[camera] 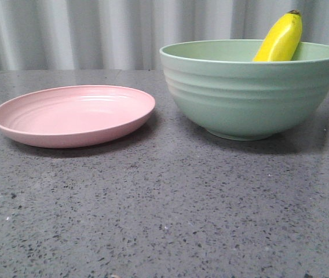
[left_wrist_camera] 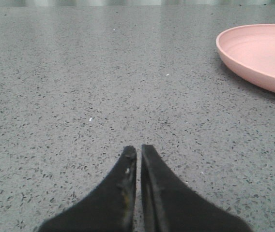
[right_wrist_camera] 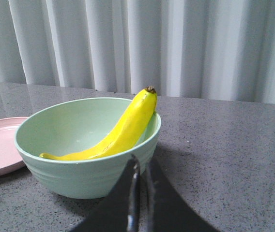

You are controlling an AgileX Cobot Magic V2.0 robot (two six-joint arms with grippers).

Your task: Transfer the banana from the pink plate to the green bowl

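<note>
The yellow banana (camera: pixel 281 39) lies inside the green bowl (camera: pixel 251 92), its dark tip leaning up over the rim. In the right wrist view the banana (right_wrist_camera: pixel 120 133) curves along the bowl's (right_wrist_camera: pixel 79 174) inside. The pink plate (camera: pixel 75 114) is empty, to the left of the bowl; its edge shows in the left wrist view (left_wrist_camera: pixel 261 55). My left gripper (left_wrist_camera: pixel 138 151) is shut and empty, low over bare table, apart from the plate. My right gripper (right_wrist_camera: pixel 141 164) is shut and empty, just outside the bowl's wall. Neither gripper shows in the front view.
The grey speckled table (camera: pixel 164 220) runs from the front edge to a pale pleated curtain (camera: pixel 95 29) at the back. Plate and bowl stand close together, a narrow gap between them.
</note>
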